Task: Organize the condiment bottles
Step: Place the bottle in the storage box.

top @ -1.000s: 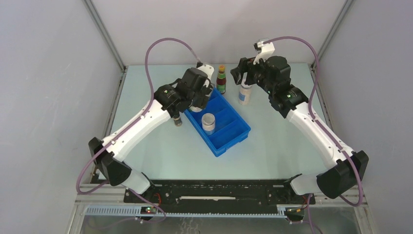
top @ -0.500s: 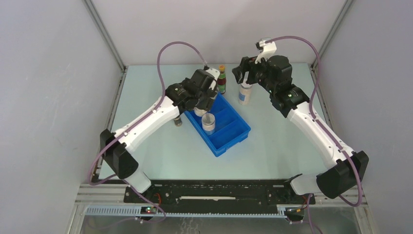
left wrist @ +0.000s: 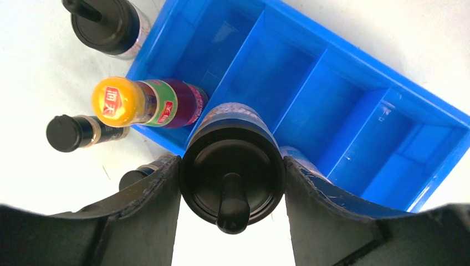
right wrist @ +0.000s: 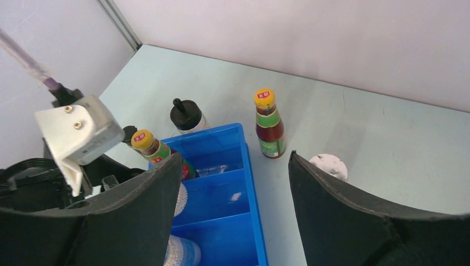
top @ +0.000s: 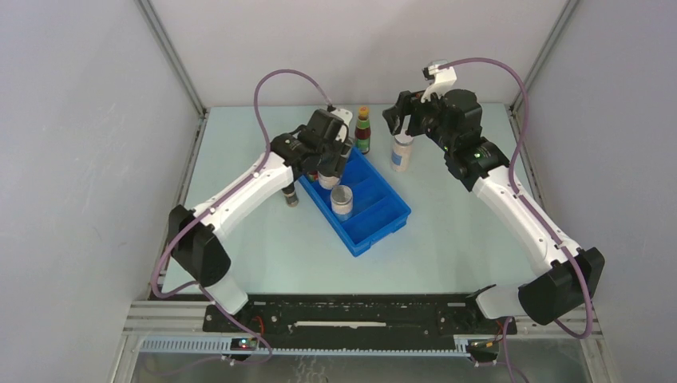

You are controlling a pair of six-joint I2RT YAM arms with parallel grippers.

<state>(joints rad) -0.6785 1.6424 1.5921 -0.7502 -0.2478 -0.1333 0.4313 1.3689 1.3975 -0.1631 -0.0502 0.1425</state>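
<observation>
My left gripper point(top: 327, 169) is shut on a black-lidded spice jar point(left wrist: 233, 178) and holds it over the far end of the blue tray point(top: 397, 214). A pale jar point(top: 342, 201) stands in the tray. One dark-red bottle with a yellow cap point(top: 363, 132) stands behind the tray. The other point(left wrist: 149, 102) is in the tray's far left corner. A white-capped jar point(top: 401, 152) stands right of the tray. My right gripper point(top: 405, 118) is open just above it; its cap point(right wrist: 328, 166) shows by the right finger. My right gripper point(right wrist: 233, 205) holds nothing.
A large black-lidded jar point(left wrist: 108, 22) and small dark bottles point(left wrist: 72, 132) stand left of the tray on the table. Another small black-lidded bottle point(top: 291, 196) stands by the left forearm. Grey walls close in the table at back and sides.
My left arm has lowered the black-lidded jar over the tray's far end. My right gripper has barely moved and stays open.
</observation>
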